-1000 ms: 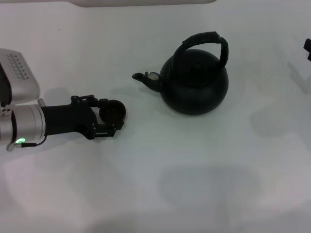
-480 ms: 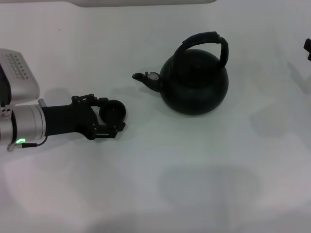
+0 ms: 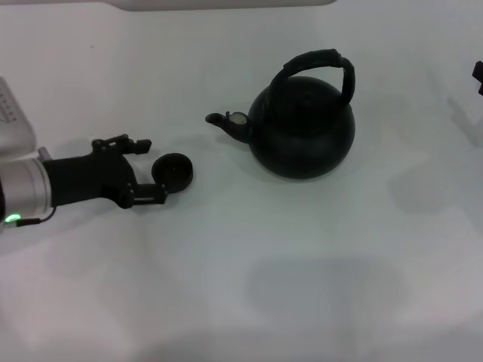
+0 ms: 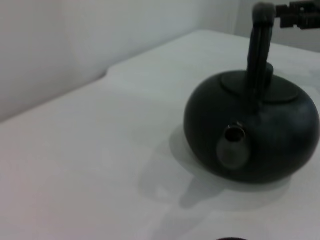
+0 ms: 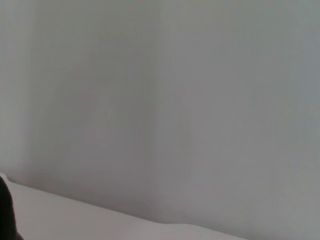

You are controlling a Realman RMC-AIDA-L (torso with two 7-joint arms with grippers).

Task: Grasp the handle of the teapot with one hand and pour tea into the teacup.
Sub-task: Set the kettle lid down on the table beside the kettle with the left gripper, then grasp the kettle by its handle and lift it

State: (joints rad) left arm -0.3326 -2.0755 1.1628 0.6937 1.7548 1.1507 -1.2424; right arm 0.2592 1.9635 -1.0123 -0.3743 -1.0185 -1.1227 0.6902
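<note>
On the white table (image 3: 249,264), toward the robot's left side, the left gripper (image 3: 147,169) lies low over the surface with its two black fingers (image 3: 121,142) spread apart, and nothing is held between them. Its silver-white arm (image 3: 19,188) shows a small green light (image 3: 12,219) near the wrist. Just beyond the fingertips sits the teacup (image 3: 173,170), a tiny dark round cup standing upright on the table; the lower finger ends just beside its rim, and it is hard to tell whether they touch. Well apart from the cup, nearer the middle of the table, stands the teapot (image 3: 302,128), round and matte black, upright, with its short spout (image 3: 225,121) pointing toward the robot's left, in the direction of the cup's side of the table. Its thick handle (image 3: 321,62) arches over the top, untouched. From the left wrist view the teapot (image 4: 252,132) faces the camera spout-first, its spout (image 4: 233,147) opening visible and the handle (image 4: 260,45) rising edge-on above the lid. Only a small dark bit of the right gripper (image 3: 478,75) shows at the far right edge of the head view, well away from the pot; whether its fingers are apart or together cannot be told.
</note>
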